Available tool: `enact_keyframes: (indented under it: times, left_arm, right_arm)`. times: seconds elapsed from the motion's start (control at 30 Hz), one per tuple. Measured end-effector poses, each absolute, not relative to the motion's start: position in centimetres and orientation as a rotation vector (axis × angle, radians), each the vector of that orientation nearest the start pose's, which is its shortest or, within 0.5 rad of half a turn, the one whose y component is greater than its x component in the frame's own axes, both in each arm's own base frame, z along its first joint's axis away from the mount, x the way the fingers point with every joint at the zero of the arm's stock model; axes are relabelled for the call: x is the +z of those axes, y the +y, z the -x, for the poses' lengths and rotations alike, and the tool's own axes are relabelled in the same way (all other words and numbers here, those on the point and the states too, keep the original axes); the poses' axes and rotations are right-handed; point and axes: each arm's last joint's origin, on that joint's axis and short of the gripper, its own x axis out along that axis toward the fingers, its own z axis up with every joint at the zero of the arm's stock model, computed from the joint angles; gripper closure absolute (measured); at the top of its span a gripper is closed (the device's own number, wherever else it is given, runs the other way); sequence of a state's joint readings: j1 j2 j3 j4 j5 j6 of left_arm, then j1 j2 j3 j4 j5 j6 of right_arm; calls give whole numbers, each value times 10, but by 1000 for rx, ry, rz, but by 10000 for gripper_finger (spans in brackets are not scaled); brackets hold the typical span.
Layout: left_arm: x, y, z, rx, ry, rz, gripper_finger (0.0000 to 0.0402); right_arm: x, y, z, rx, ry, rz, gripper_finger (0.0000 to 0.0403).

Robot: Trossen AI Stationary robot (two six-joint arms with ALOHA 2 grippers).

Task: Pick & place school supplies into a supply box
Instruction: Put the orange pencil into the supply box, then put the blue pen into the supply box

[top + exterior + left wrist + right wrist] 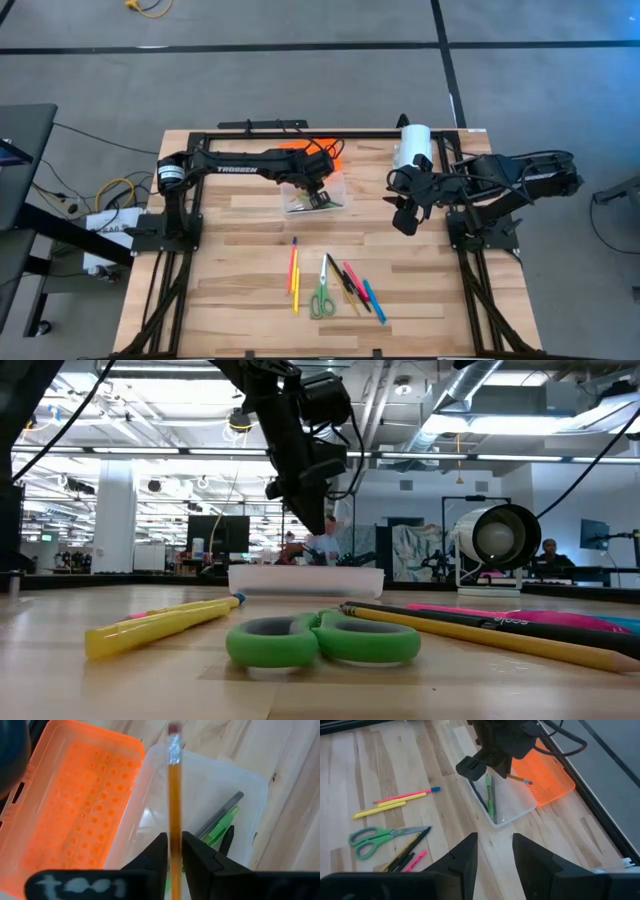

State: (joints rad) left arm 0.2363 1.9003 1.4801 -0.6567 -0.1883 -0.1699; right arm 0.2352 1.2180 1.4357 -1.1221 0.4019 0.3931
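1. I have the left gripper [172, 851] over the small clear plastic supply box [334, 189], which sits toward the far edge of the wooden worktop [240, 265], its bright orange lid [75, 800] folded open beside it.
2. In the left wrist view a thin orange pencil with a metal ferrule and eraser [174, 800] runs between the fingers. They sit narrowly either side of it, and I cannot tell whether they are gripping or letting go.
3. A dark grey pen [222, 810] and a bright green pen [220, 826] already lie in the box — I judge this step to be the drop.
4. To do it well I would keep the pencil lined up along the box's length, clear of the walls, and open only once the tip is low inside, so nothing bounces out.
5. The right gripper [494, 852] waits near the right edge, fingers apart and empty.
6. Green-handled scissors [322, 296], a yellow pen [296, 288], pink, blue and black pens remain near the front edge — much of the task is left.
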Motion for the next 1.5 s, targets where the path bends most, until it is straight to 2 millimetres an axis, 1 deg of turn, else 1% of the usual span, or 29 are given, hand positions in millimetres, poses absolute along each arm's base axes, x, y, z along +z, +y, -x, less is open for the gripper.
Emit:
enact_keyframes:
  times: [0.23, 0.37, 0.47, 0.57, 0.63, 0.7, 0.8, 0.93, 1.03, 1.13, 1.23, 1.3, 1.37, 1.5]
  left_arm:
    - [223, 99, -387, 475, 1052, 177, 346]
    - [223, 98, -387, 479, 1048, 206, 345]
    - [223, 95, -386, 408, 1059, 281, 345]
    - [230, 84, -387, 295, 1072, 339, 345]
    - [237, 70, -386, 234, 1085, 328, 344]
    - [245, 55, -384, 195, 1088, 272, 344]
    - [253, 33, -379, 147, 1116, 161, 344]
    - [264, 8, -369, 58, 1144, 30, 344]
    - [272, -4, -361, 13, 1132, -71, 344]
    - [275, -7, -354, 18, 1123, -151, 344]
    - [274, -2, -345, 46, 1130, -177, 344]
    - [271, 2, -339, 65, 1140, -180, 344]
    - [264, 5, -333, 77, 1163, -176, 344]
    - [254, 9, -321, 88, 1190, -159, 344]
  right_arm:
    - [388, 39, -210, -319, 811, -84, 285]
    - [388, 39, -210, -323, 809, -99, 285]
    - [387, 40, -208, -335, 825, -130, 285]
    - [380, 43, -210, -360, 854, -171, 285]
    - [367, 48, -211, -371, 893, -190, 285]
    - [352, 53, -212, -384, 909, -232, 285]
    - [321, 63, -218, -371, 928, -355, 285]
    - [287, 80, -226, -346, 842, -525, 285]
    - [266, 99, -227, -275, 763, -587, 285]
    - [243, 119, -227, -240, 722, -581, 285]
    - [225, 142, -229, -231, 725, -604, 285]
    - [209, 157, -228, -243, 777, -602, 285]
    - [195, 172, -231, -252, 798, -631, 285]
    - [177, 201, -242, -268, 805, -701, 285]
